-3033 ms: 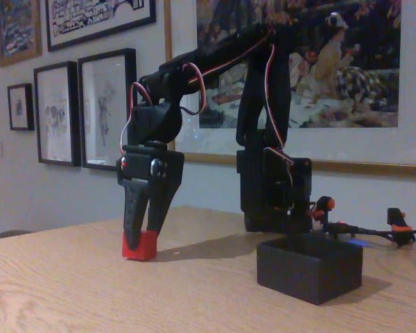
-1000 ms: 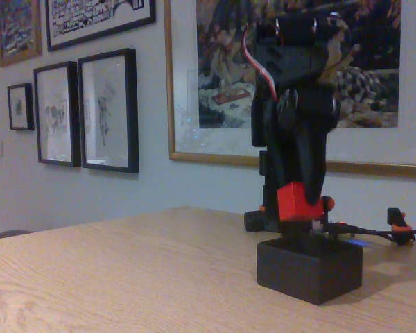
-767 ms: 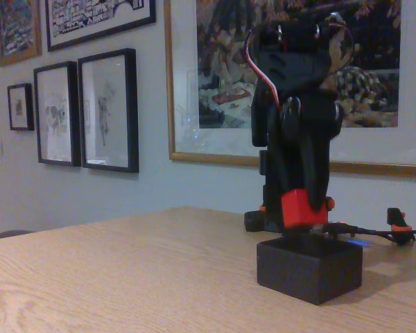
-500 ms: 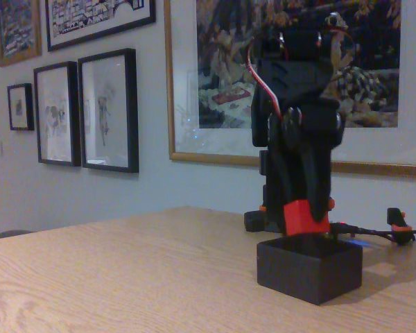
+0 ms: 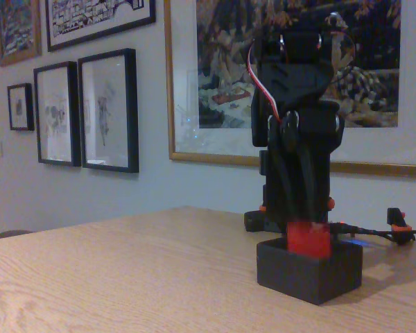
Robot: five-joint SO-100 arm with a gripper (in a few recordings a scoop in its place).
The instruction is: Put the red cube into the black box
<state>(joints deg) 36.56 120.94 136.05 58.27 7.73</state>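
Note:
The black box point(image 5: 306, 272) stands on the wooden table at the lower right. Right above it, the black arm points its gripper point(image 5: 302, 216) straight down. The red cube point(image 5: 309, 241) is blurred just under the fingertips. Its lower half sits below the box's rim and its top still shows above it. The fingers point(image 5: 286, 180) hang apart on either side, and the cube looks free of them.
The arm's black base point(image 5: 263, 220) sits behind the box. Cables with orange-red clips point(image 5: 399, 226) run off to the right. The wooden table point(image 5: 125, 277) stretches to the left. Framed pictures point(image 5: 107, 107) hang on the wall behind.
The gripper carried the cube from the table's left to above the box. In the last half second the cube dropped from between the fingers into the box's mouth.

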